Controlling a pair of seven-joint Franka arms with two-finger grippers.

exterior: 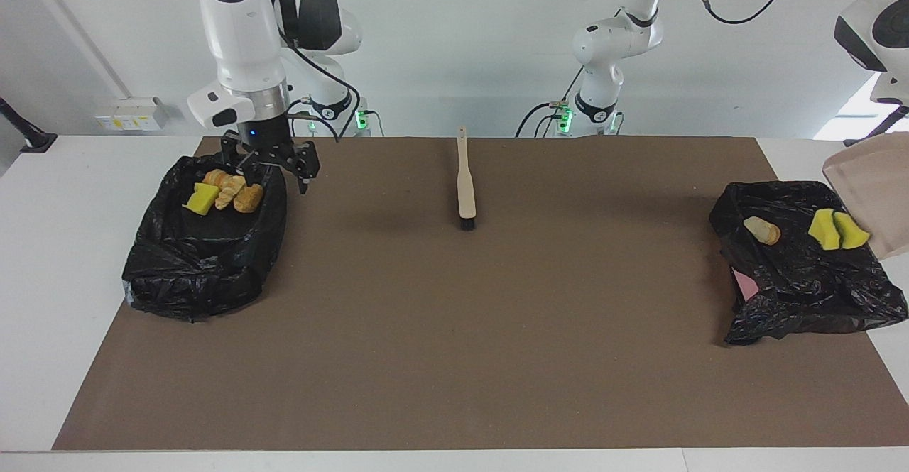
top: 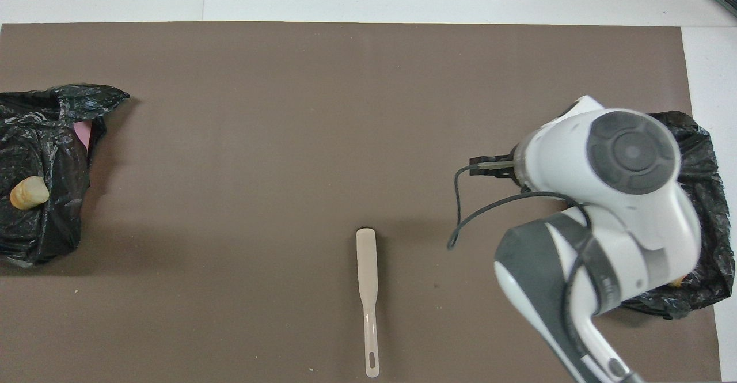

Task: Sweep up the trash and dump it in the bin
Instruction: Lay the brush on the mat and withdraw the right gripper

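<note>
Trash sits in two bins, and none that I can make out is on the mat (exterior: 440, 330) (only a few tiny specks, too small to tell what they are). The bin by the right arm (exterior: 206, 273) holds a yellow sponge (exterior: 202, 199) and some bread lumps (exterior: 238, 194), all packed close together. The bin by the left arm (exterior: 802, 280) holds one bread lump (exterior: 761, 231) and two yellow sponge bits (exterior: 838, 231) side by side.

So I think the sweeping is done and the dumping is nearly done too. The dustpan (exterior: 870, 195) is up in the air, tipped over the bin by the left arm, right beside the sponge bits. The left gripper is out of the pictures, so I cannot say how it holds the dustpan. What looks left to do is to put the dustpan down.

The right gripper (exterior: 270, 170) hangs over the edge of its bin, just above the bread lumps. Its fingers are spread wide and hold nothing. The brush (exterior: 466, 188) lies flat on the mat between the two arms, bristles pointing away from the robots, with no gripper near it.

The mat is brown and flat and covers most of a white table (exterior: 64, 195). Both bins have crinkly black bags in them. The wall (exterior: 461, 46) is plain white, with a small socket box (exterior: 131, 112) on it. Little green lights (exterior: 362, 118) glow at the foot of each arm.
</note>
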